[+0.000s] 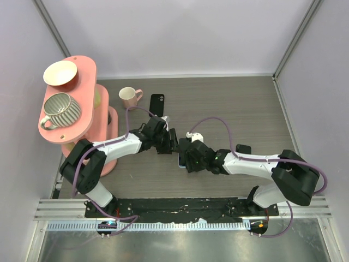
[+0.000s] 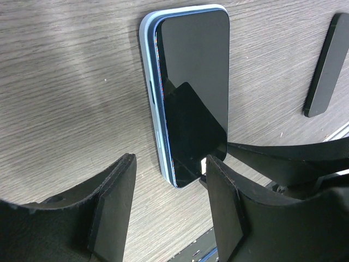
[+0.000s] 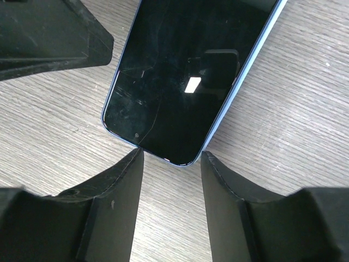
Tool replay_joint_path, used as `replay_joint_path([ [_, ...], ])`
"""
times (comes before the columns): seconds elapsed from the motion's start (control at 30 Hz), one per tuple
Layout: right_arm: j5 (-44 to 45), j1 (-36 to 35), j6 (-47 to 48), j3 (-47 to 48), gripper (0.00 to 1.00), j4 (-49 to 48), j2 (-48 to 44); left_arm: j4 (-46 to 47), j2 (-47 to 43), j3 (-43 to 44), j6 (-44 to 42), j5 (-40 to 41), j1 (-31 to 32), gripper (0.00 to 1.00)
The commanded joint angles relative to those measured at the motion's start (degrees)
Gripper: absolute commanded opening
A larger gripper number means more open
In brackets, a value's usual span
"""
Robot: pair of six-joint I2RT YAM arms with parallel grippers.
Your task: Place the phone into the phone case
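Note:
The phone [image 2: 191,87] lies screen up on the wooden table, light-blue rim showing. In the top view only a sliver of the phone [image 1: 180,160] shows between the two grippers. My left gripper [image 2: 170,164] is open, its fingertips at one end of the phone, with the right fingertip [image 2: 218,180] against that end's corner. My right gripper [image 3: 172,155] is open at the same end of the phone, a fingertip at each corner. In the top view the left gripper [image 1: 173,141] and the right gripper [image 1: 185,155] nearly meet. The black phone case [image 1: 157,103] lies flat behind the left arm.
A pink two-tier rack [image 1: 82,128] at the far left holds a bowl [image 1: 60,73] and a striped cup [image 1: 61,106]. A pink mug [image 1: 128,97] stands beside the case. A flat black object [image 1: 244,148] lies right of the phone and also shows in the left wrist view [image 2: 327,65].

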State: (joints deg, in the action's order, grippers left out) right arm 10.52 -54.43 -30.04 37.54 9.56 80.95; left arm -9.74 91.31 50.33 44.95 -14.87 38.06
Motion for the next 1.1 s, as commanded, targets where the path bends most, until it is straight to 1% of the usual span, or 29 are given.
replay_joint_path([
  [0.0, 6.00, 0.29, -3.34, 1.83, 0.45, 2.13, -2.02, 3.41, 0.36, 0.04, 0.58, -1.82, -0.10, 0.57],
  [0.03, 5.91, 0.29, -3.70, 1.92, 0.46, 2.04, -2.54, 3.58, 0.45, -0.05, 0.58, -1.83, -0.10, 0.56],
  [0.1, 5.74, 0.29, -4.58, 2.10, 0.52, 2.21, -3.16, 4.02, 0.71, -0.14, 0.49, -1.91, -0.10, 0.55],
  [0.17, 5.65, 0.29, -5.11, 3.24, 0.56, 4.57, -3.43, 4.11, 1.15, -0.05, 0.14, -2.09, -0.10, 0.54],
  [0.33, 4.77, 0.29, -6.69, 4.56, 0.57, 6.70, -5.44, 4.11, 1.68, -0.14, -0.65, -1.47, -0.10, 0.52],
  [0.4, 6.43, 0.56, -6.96, 4.47, 0.55, 6.61, -5.89, 4.20, 2.21, 0.03, -0.83, -1.13, -0.10, 0.52],
  [0.47, 7.49, 2.04, -7.05, 4.56, 0.52, 6.70, -5.45, 4.20, 2.82, 0.12, -0.83, -0.95, -0.10, 0.51],
  [0.63, 5.91, 5.47, -4.77, 5.79, 0.49, 5.47, -2.90, 5.08, 4.23, 0.91, -0.65, -1.39, -0.10, 0.47],
  [0.77, 2.93, 9.68, -3.18, 6.58, 0.45, 3.54, -0.62, 5.34, 5.63, 2.14, -0.83, -1.30, -0.10, 0.43],
  [0.83, 1.17, 10.31, -2.92, 6.84, 0.43, 2.92, 0.52, 5.25, 6.69, 2.85, -0.83, -1.21, -0.10, 0.42],
  [1.07, -0.07, 10.49, -3.79, 6.84, 0.39, -0.51, 7.02, 4.81, 9.94, 3.99, -0.39, 0.37, -0.10, 0.32],
])
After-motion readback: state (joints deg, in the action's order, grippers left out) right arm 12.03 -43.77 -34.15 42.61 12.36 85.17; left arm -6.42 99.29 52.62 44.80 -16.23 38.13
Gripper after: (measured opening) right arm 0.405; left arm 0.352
